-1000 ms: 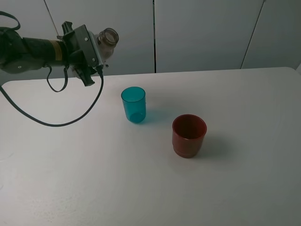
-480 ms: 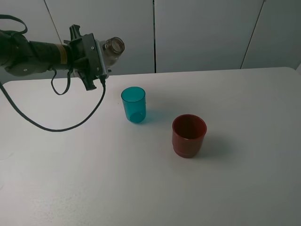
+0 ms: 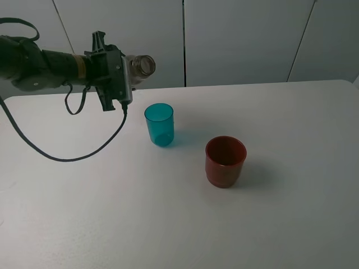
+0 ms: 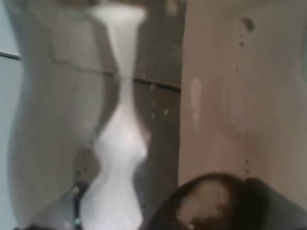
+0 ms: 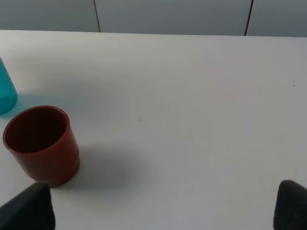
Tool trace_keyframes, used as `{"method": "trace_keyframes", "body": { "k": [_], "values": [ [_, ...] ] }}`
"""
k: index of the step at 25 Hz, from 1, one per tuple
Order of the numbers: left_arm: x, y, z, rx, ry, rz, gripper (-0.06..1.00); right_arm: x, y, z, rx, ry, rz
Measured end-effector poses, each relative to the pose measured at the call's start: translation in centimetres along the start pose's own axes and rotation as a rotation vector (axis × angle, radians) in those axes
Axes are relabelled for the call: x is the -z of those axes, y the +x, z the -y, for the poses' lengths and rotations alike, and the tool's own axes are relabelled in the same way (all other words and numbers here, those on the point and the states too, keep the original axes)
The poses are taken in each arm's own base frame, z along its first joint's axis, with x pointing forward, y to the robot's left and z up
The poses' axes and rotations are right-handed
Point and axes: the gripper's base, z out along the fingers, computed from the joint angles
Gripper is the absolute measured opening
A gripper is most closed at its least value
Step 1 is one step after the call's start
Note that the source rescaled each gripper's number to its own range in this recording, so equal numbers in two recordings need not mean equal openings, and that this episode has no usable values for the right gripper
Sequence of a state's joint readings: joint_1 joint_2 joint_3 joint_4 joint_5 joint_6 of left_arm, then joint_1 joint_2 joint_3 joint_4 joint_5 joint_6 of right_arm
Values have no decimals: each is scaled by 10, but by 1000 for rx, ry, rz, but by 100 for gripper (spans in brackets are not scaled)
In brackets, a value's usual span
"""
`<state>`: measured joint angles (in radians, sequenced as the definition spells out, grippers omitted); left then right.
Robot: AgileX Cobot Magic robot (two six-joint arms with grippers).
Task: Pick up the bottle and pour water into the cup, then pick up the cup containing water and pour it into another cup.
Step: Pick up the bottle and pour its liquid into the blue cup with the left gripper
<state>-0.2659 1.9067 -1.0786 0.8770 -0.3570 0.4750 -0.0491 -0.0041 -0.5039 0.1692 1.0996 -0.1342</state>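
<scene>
Item 1. Tall, slim, smoky grey-brown translucent plastic bottle [image 3: 143, 65] with a threaded neck and no cap. It is held in the air over the far left part of the white table [image 3: 280, 224], lying close to level. Its open mouth is turned toward the middle of the table, above and to the left of item 2 and apart from it. The left wrist view shows its brownish wall [image 4: 230, 96] close up and blurred, so its contents cannot be told.

Item 2. Small, narrow, straight-sided translucent teal-blue plastic cup [image 3: 159, 124], upright on the table left of centre. Only its edge [image 5: 5, 93] shows in the right wrist view. Whether it holds water cannot be told.

Item 3. Wide, squat dark red translucent plastic cup [image 3: 225, 161] with a stepped base, upright on the table. It stands near item 2, on its right and nearer the camera, not touching it. The right wrist view looks into its mouth [image 5: 42, 143], where only dark red wall and floor show.

Item 4. Left hand [image 3: 124, 72], clamped on the body of the bottle. A black cable [image 3: 73, 152] loops down from its arm.

Item 5. Right hand [image 5: 160, 208], with its two dark tips well apart at the corners of its own view. It holds nothing and is above the table, to the right of item 3
</scene>
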Motion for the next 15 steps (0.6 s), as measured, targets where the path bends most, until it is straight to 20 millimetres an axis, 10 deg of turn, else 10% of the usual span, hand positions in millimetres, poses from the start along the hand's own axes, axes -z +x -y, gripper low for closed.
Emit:
{"method": "trace_keyframes", "body": {
  "k": [15],
  "values": [
    [-1, 3, 5, -168, 45, -69, 1, 0, 0, 0, 0, 0, 0]
  ]
}}
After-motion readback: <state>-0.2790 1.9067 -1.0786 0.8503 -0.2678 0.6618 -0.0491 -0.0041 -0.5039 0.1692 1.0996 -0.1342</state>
